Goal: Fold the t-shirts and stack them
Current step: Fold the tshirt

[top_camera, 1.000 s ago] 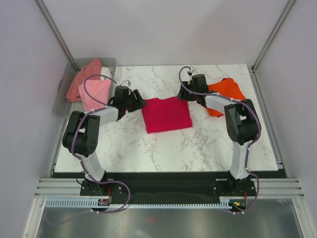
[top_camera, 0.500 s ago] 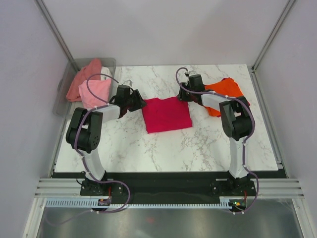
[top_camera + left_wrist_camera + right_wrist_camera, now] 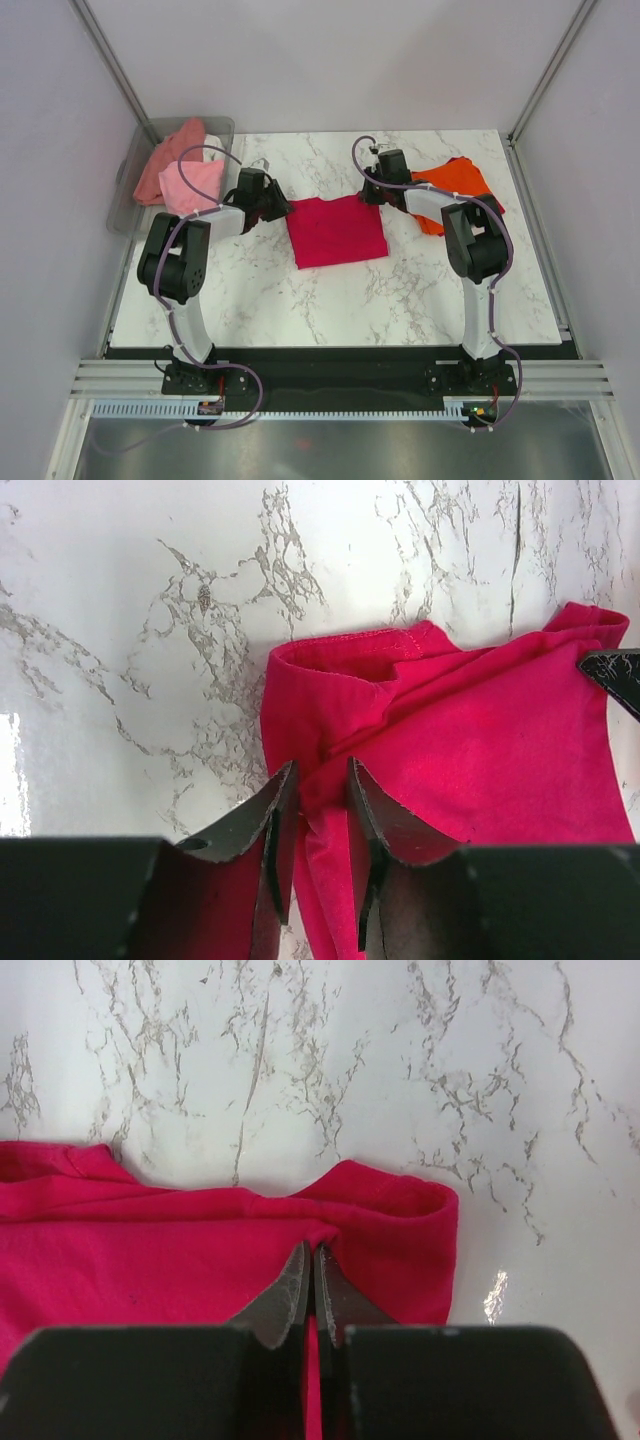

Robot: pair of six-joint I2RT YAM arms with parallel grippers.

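Observation:
A crimson t-shirt (image 3: pixel 337 231) lies folded into a rough square on the marble table (image 3: pixel 300 290). My left gripper (image 3: pixel 283 208) is at its far left corner. In the left wrist view the left gripper (image 3: pixel 320 775) is still part open, with the edge of the crimson t-shirt (image 3: pixel 480 750) between the jaws. My right gripper (image 3: pixel 368 193) is at the far right corner. In its wrist view the right gripper (image 3: pixel 312 1250) pinches a thin fold of the crimson t-shirt (image 3: pixel 150 1250). An orange t-shirt (image 3: pixel 462 180) lies crumpled at the back right.
A clear grey bin (image 3: pixel 125 195) stands off the table's back left corner, holding a light pink t-shirt (image 3: pixel 192 185) and a salmon one (image 3: pixel 172 152). The right arm's upper link passes over the orange t-shirt. Walls close in on both sides.
The right gripper has closed onto the far right corner of the crimson t-shirt, bunching the cloth between its jaws; the left is still part open at its corner. The arms' elbows have shifted slightly; the shirt has stayed in place.

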